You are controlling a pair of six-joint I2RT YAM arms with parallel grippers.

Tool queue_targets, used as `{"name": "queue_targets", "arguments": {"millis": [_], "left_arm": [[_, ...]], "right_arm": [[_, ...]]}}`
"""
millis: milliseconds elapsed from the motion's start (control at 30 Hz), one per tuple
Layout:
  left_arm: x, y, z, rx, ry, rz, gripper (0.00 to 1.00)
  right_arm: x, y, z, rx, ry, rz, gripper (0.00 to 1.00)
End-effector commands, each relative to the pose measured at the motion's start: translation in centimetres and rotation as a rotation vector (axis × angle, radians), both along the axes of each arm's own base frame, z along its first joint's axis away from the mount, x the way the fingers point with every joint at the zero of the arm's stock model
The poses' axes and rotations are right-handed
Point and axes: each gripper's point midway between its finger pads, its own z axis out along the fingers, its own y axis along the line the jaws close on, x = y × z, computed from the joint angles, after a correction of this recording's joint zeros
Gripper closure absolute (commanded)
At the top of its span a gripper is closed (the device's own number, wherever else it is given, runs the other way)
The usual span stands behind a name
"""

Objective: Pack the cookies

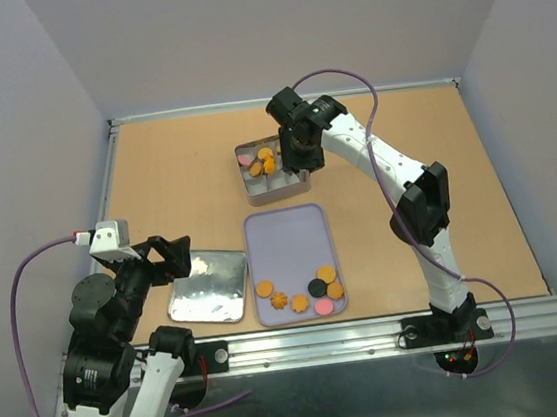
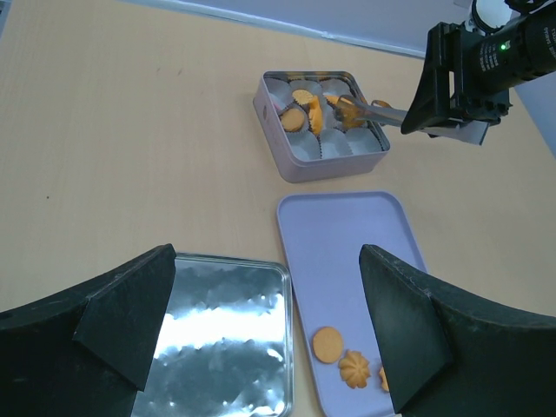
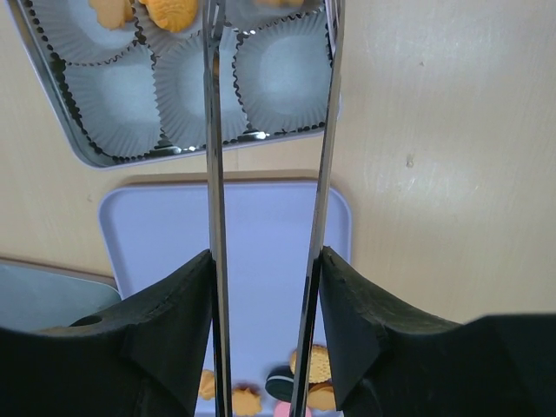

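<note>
Several cookies [image 1: 308, 291], orange-brown plus one black and one pink, lie at the near end of the lilac tray [image 1: 286, 233]. More cookies [image 2: 304, 113] sit in paper cups inside the square tin [image 1: 279, 190]. My right gripper [image 1: 303, 155] hovers over the tin, half open around metal tongs [image 3: 213, 130]. The tong tips [image 2: 347, 106] are down in the tin at an orange cookie; whether they pinch it I cannot tell. My left gripper [image 2: 268, 252] hangs open above the tin lid [image 2: 217, 339], with nothing in it. Several paper cups [image 3: 187, 82] are bare.
The shiny lid [image 1: 207, 287] lies left of the tray, near the table's front edge. A raised rim runs round the wooden table [image 1: 174, 170]. The right arm [image 1: 396, 175] reaches across the right half of the table.
</note>
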Motion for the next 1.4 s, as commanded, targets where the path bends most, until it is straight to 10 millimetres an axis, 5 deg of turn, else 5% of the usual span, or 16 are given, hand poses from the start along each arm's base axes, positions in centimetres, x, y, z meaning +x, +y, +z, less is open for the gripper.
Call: {"name": "queue_targets", "arguments": {"millis": [0, 500, 833, 933, 1033, 1100, 1133, 1167, 1200, 1367], "left_arm": [[0.9, -0.2, 0.4, 0.002, -0.024, -0.004, 0.01], [0.7, -0.3, 0.5, 0.001, -0.030, -0.009, 0.01], [0.6, -0.2, 0.6, -0.002, -0.037, -0.007, 0.01], [0.6, -0.2, 0.6, -0.001, -0.040, -0.006, 0.01], [0.5, -0.2, 0.7, -0.002, -0.045, -0.006, 0.01], [0.5, -0.2, 0.6, -0.002, -0.042, -0.007, 0.01], [0.5, -0.2, 0.7, -0.003, -0.045, -0.010, 0.01], [0.5, -0.2, 0.7, -0.003, -0.045, -0.009, 0.01], [0.5, -0.2, 0.8, -0.002, -0.047, -0.009, 0.01], [0.5, -0.2, 0.6, -0.001, -0.042, -0.007, 0.01]], "right_arm": [[0.6, 0.7, 2.8, 0.066, -0.071, 0.011, 0.46], [0.4, 0.4, 5.6, 0.103, -0.119, 0.006, 0.45], [-2.1, -0.5, 9.0, 0.177, -0.136, 0.007, 0.49], [-4.3, -0.7, 11.0, 0.237, -0.142, 0.026, 0.51], [-7.0, 0.0, 9.7, 0.248, -0.101, 0.064, 0.52], [-9.2, 0.4, 10.7, 0.286, -0.119, 0.090, 0.53], [-11.5, 1.0, 8.8, 0.258, -0.075, 0.126, 0.53], [-12.7, 1.0, 9.4, 0.282, -0.087, 0.122, 0.54], [-14.2, 0.8, 7.5, 0.252, -0.049, 0.130, 0.54], [-22.0, 2.8, 5.1, 0.303, 0.014, 0.212, 0.55]]}}
